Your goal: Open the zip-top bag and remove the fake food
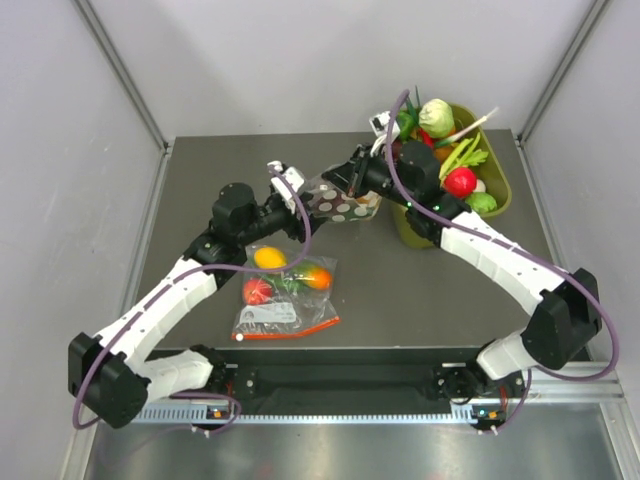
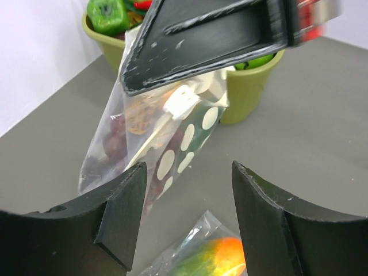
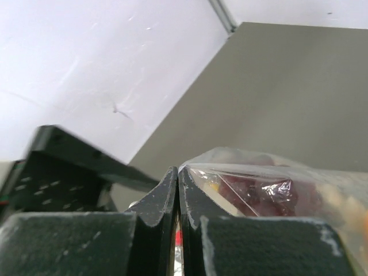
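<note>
- Top view only: both arms meet above the dark grey table [image 1: 400,300], beside an olive-green plastic bin [image 1: 503,190] of toy vegetables. A plain clear bag with a red zip strip [image 1: 285,318] lies flat nearer the bases.
- Left wrist view only: the clear zip-top bag with white polka dots [image 2: 172,144] hangs in the air. Its long axis slants from the pinched upper edge down to the lower left.
- Fake food [image 2: 135,118]: dark red and tan pieces inside; shapes unclear.
- Right gripper [image 3: 178,190]: fingers pressed together on the bag's edge.
- Left gripper [image 2: 188,172]: fingers wide apart, empty, bag just ahead; contact cannot be told.
</note>
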Action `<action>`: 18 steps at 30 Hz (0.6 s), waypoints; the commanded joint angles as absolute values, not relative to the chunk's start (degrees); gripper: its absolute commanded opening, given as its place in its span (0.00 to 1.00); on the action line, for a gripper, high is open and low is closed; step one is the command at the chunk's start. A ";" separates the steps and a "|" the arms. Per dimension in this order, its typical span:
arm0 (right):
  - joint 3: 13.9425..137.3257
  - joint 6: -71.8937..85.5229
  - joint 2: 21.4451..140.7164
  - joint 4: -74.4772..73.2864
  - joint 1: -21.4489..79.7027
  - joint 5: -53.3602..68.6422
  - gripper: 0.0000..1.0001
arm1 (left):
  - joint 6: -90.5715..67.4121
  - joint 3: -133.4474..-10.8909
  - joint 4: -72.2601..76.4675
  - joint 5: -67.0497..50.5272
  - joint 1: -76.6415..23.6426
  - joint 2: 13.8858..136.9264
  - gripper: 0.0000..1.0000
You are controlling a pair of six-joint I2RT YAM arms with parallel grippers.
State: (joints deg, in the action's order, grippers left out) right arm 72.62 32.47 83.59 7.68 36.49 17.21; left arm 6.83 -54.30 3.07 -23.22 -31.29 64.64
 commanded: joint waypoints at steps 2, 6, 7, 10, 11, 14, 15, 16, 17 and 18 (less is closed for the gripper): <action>70.76 36.82 78.75 15.91 36.04 22.85 0.00 | 8.35 -55.28 7.03 -22.06 -31.55 65.65 0.65; 69.87 35.42 77.35 13.89 36.30 23.73 0.00 | 8.09 -54.41 8.87 -21.53 -31.55 65.22 0.54; 69.35 35.16 77.17 13.10 36.21 23.82 0.00 | 8.00 -54.14 9.14 -21.79 -31.47 64.95 0.49; 67.95 33.23 76.12 11.52 36.21 23.73 0.00 | 7.74 -54.05 8.88 -22.85 -31.47 64.34 0.33; 67.42 33.05 75.77 11.51 36.12 23.64 0.00 | 7.56 -54.05 8.62 -24.07 -31.55 64.25 0.31; 66.36 32.17 74.27 10.99 36.12 24.78 0.00 | 7.30 -54.93 7.39 -26.70 -31.55 65.47 0.19; 66.36 32.17 74.09 10.73 36.12 25.13 0.00 | 7.29 -54.93 7.12 -27.59 -31.55 65.83 0.16; 66.27 31.65 73.83 10.55 36.12 25.57 0.00 | 7.21 -55.45 6.77 -28.38 -31.55 66.09 0.08; 66.27 31.38 73.48 9.76 36.04 25.84 0.00 | 7.12 -55.72 6.51 -29.08 -31.55 66.35 0.06; 66.01 31.20 72.78 9.32 36.21 26.10 0.00 | 7.03 -55.98 6.24 -30.22 -31.47 66.71 0.04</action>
State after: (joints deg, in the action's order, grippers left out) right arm 65.23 32.62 76.66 6.33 36.47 23.51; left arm 7.16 -54.06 4.36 -25.78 -31.29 66.11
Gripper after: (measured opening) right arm 0.005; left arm 0.060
